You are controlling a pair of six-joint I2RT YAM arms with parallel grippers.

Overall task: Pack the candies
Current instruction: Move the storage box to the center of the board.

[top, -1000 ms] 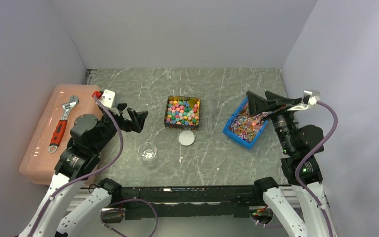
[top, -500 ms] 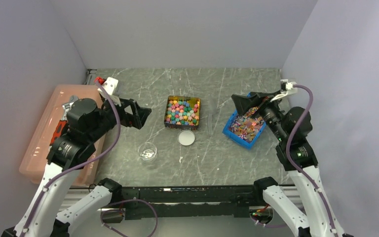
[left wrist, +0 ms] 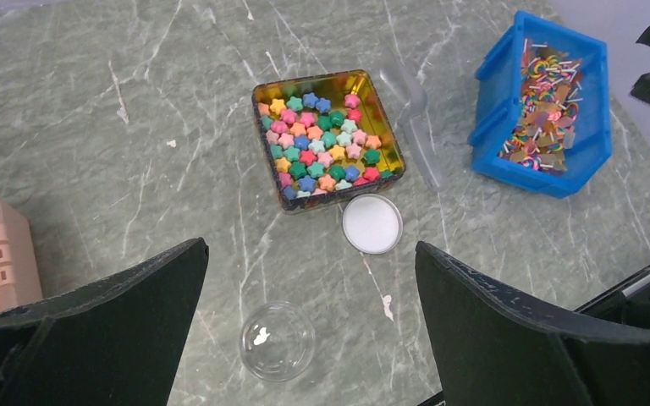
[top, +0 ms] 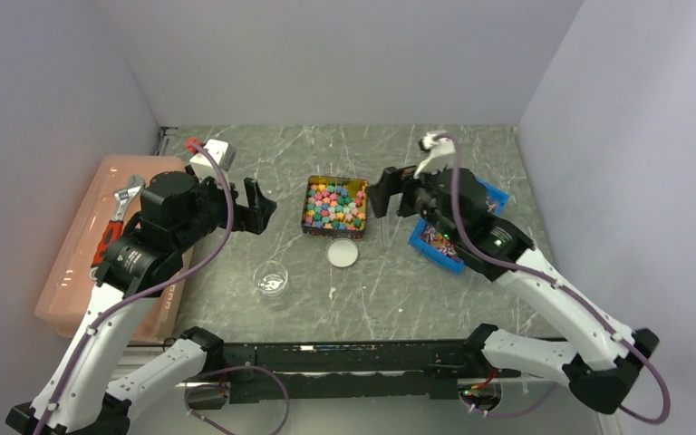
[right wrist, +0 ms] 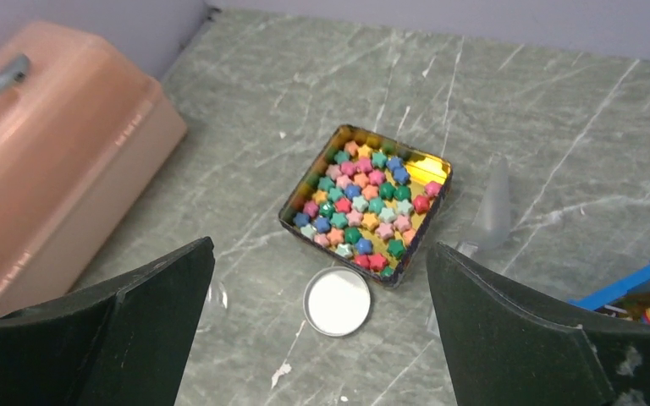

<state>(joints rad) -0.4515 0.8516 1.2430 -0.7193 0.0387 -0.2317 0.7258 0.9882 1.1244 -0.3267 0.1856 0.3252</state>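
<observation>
The right gripper (top: 390, 195) has swung off the bin (top: 439, 256), where it hung a second ago. It now sits just right of the tin (top: 330, 233), jaws spread wide with nothing between them. The left gripper (top: 258, 210) has shifted only a little and sits left of the tin, jaws likewise wide apart and empty. The candies (top: 334, 205) lie inside the tin, covering its floor, as before. The lid (top: 343, 253) lies flat just in front of the tin. The cup (top: 272, 279) stands in front of the tin and to its left, apart from the lid. Neither has moved.

The left wrist view shows the candies as small stars and looks into the bin, right of the tin, which is heaped with coloured bits (left wrist: 550, 110). It also shows a clear scoop (left wrist: 415, 110) lying between tin and bin. The right wrist view catches only a corner of the bin but takes in the box (right wrist: 59, 161) well left of the tin, with the wrench (right wrist: 0, 74) on top. Only the top view shows the wrench's red handle, partly behind the left arm.
</observation>
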